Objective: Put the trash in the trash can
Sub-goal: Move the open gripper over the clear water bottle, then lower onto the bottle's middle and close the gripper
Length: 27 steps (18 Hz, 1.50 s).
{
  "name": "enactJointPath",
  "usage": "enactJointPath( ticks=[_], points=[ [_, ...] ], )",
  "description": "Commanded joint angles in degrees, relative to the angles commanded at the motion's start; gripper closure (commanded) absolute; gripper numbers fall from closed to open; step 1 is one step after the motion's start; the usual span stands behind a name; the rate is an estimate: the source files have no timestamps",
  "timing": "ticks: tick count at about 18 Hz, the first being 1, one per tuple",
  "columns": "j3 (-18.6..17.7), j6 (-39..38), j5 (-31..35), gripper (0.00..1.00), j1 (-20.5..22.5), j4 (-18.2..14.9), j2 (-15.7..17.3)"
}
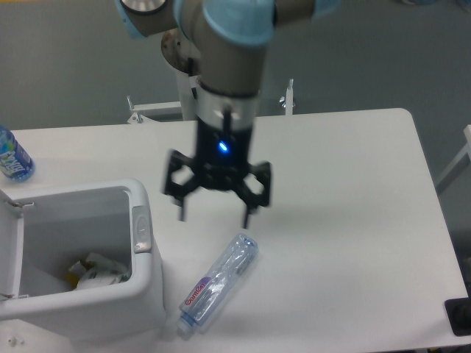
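Trash in two pieces was visible. A clear plastic bottle (216, 285) with a red-lettered label lay on its side on the white table (346, 220), just below the claw (215, 214) and slightly toward the camera, its long axis running diagonally from upper right to lower left. Nothing touched it. A small translucent white cup (98, 273) sat inside the trash can (140, 294), well to the left of the claw and lower in the view, among a few scraps at the bottom of the bin.

The claw hung above the table with its two fingers spread wide apart and nothing between them; a blue light glowed on its body. Its outline was blurred, so finer detail of the fingertips could not be made out.

The trash can stood open to the left of the claw, its white lid (9, 243) swung out at the far left edge and a grey tab (140, 229) on the rim nearest the claw. A blue-tinted bottle (12, 155) stood far to the left, beyond the bin.
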Motion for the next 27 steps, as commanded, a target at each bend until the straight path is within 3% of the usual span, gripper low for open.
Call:
enactJointPath(
  ticks=[2, 4, 8, 14, 27],
  points=[
    [-1.05, 2.21, 5.00, 0.00, -0.09, 0.26, -2.47],
    [-2.72, 5.01, 5.99, 0.00, -0.09, 1.83, -3.70],
    [-7.82, 5.21, 5.65, 0.00, -0.88, 10.96, -5.29],
    [-8.35, 4.68, 5.38, 0.00, -3.16, 12.13, -10.91],
    [-8.00, 5.12, 6.08, 0.00, -4.13, 12.65, -14.87]
  ],
)
